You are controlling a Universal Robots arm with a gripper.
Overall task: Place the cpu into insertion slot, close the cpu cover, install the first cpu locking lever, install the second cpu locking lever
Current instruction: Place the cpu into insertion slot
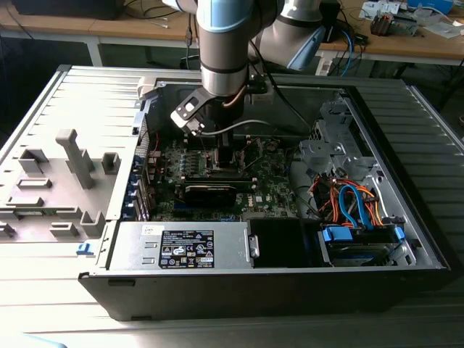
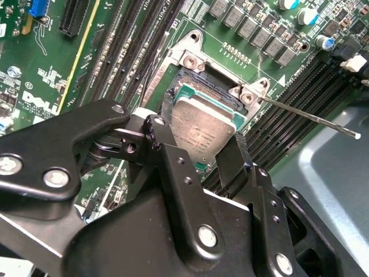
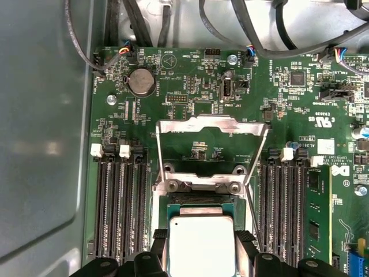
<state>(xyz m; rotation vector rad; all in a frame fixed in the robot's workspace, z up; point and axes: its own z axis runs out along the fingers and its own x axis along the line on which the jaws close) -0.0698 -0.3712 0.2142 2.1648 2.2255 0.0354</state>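
Silver cpu (image 2: 203, 133) — over insertion slot (image 2: 199, 81)

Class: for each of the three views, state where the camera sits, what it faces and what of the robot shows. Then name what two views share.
Exterior view: off the arm, looking down into the open computer case; the arm reaches in.
First wrist view: near the wrist, facing the green board squarely, with the raised cpu cover; jaws show.
Second wrist view: near the wrist, slanting across the insertion slot; the black jaws loom in front.
Shared: both wrist views show the jaws gripping the cpu at the slot.
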